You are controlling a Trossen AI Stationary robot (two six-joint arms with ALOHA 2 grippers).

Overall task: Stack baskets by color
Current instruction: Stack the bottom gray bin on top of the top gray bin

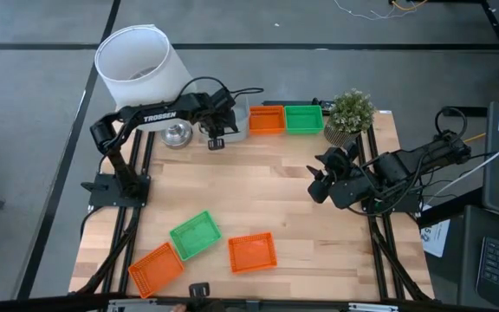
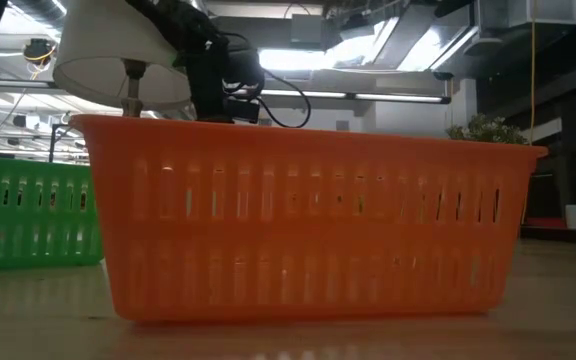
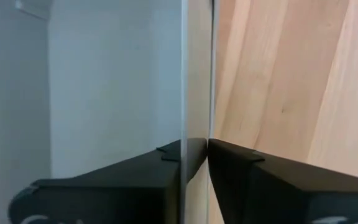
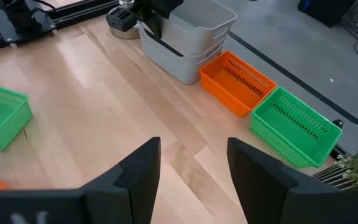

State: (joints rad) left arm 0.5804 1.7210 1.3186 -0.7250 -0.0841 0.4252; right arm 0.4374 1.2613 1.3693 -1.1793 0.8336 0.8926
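Orange basket [image 2: 308, 220] fills the low view. Far back, the left gripper [image 1: 217, 139] pinches the grey baskets' [image 4: 188, 40] wall [image 3: 194, 81]; let go gently. Right gripper [image 4: 188, 171] waits with fingers apart.

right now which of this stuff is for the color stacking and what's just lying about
For the job:
- grey basket stack, left gripper at its wall
- far orange basket
- far green basket
- near orange baskets
- near green basket

Lying about:
- lampshade
- potted plant

A white lampshade [image 1: 137, 65], potted plant [image 1: 351, 113] and metal lamp base stand along the table's [image 1: 275, 199] far edge.
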